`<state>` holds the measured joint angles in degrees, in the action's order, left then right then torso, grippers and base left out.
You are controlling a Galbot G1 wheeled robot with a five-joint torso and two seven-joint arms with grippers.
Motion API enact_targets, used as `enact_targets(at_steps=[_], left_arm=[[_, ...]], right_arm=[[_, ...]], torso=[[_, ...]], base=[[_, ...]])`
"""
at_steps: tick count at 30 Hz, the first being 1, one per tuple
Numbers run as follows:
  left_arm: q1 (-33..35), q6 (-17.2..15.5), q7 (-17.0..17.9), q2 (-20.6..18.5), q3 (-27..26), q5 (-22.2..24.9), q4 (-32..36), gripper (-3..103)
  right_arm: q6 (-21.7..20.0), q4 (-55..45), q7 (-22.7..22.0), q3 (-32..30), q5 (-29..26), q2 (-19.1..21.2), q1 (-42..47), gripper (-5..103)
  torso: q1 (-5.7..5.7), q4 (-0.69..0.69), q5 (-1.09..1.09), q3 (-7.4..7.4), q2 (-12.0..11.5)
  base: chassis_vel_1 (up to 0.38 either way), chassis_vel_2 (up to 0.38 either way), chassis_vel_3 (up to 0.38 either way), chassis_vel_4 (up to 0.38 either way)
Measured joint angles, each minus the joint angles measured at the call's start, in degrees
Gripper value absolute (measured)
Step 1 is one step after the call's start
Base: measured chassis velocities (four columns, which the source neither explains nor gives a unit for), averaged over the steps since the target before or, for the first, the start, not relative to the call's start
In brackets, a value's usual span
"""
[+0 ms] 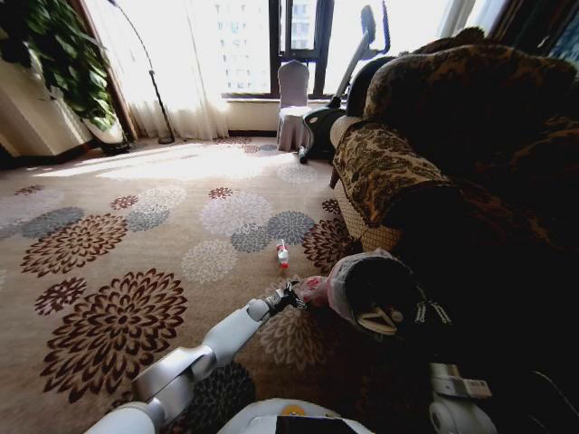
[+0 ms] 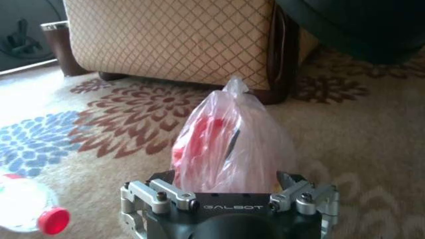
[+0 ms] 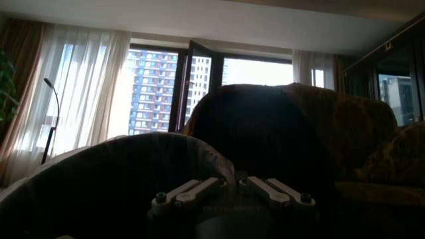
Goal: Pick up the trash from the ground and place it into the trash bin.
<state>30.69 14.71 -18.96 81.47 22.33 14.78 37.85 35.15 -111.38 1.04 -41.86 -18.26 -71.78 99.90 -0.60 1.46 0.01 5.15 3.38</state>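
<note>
Pink bag (image 2: 229,149) stands upright, between the open left gripper (image 1: 294,297) fingers; the trash bin (image 1: 348,276) lies at three o'clock, just beside. Right gripper (image 3: 232,191) fingers are shut on the bin's rim.

Pink bag (image 2: 229,149) — red inside, red-capped clear bottle (image 1: 282,254), beige flower-patterned carpet (image 1: 136,253)

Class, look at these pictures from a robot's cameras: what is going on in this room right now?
The robot is tidying litter off a flowered carpet. Its left gripper reaches forward, open around a pink bag just beside the trash bin, a black bin with a pale liner standing in front of the sofa. A small clear bottle with a red cap lies on the carpet a little farther out. The right gripper holds the bin by its rim on the robot's right, facing the sofa and window.
</note>
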Motion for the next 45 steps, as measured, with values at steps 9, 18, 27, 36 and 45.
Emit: enact_targets(at_steps=[9, 18, 27, 36, 45], left_arm=[[-1.51, 1.50, -1.89, 6.40, -2.29, -2.06, -7.46, 94], [-0.98, 1.25, -1.77, 7.27, -5.52, -2.61, -8.33, 64], [0.63, 1.08, -1.64, 5.48, -7.13, -2.20, -6.34, 31], [4.61, -1.67, -2.20, -0.29, -8.01, 0.34, 4.13, 2], [12.45, -4.04, -3.68, -8.47, -15.15, 3.08, 19.12, 0]], right_arm=[[0.58, -0.23, 0.00, -0.80, 0.02, -0.26, 1.71, 0], [0.39, -0.48, 0.00, -0.33, 0.02, 0.01, 0.98, 0], [0.19, -0.48, 0.00, 0.01, 0.01, 0.00, 0.67, 0], [0.08, -0.05, -0.01, 0.45, -0.01, 0.10, -0.24, 0], [-0.92, 1.20, 0.00, 2.15, -0.20, 1.42, -3.72, 0]], torso=[[0.00, 0.02, 0.00, 0.00, 0.00], [0.00, 0.03, -0.02, 0.00, 0.00], [0.00, 0.03, -0.01, 0.00, 0.00], [0.00, 0.02, 0.00, 0.00, 0.00], [0.00, 0.02, -0.02, 0.00, 0.00]], base=[[0.000, 0.000, 0.000, 0.000], [0.000, 0.000, 0.000, 0.000], [0.000, 0.000, 0.000, 0.000], [0.000, 0.000, 0.000, 0.000], [0.000, 0.000, 0.000, 0.000]])
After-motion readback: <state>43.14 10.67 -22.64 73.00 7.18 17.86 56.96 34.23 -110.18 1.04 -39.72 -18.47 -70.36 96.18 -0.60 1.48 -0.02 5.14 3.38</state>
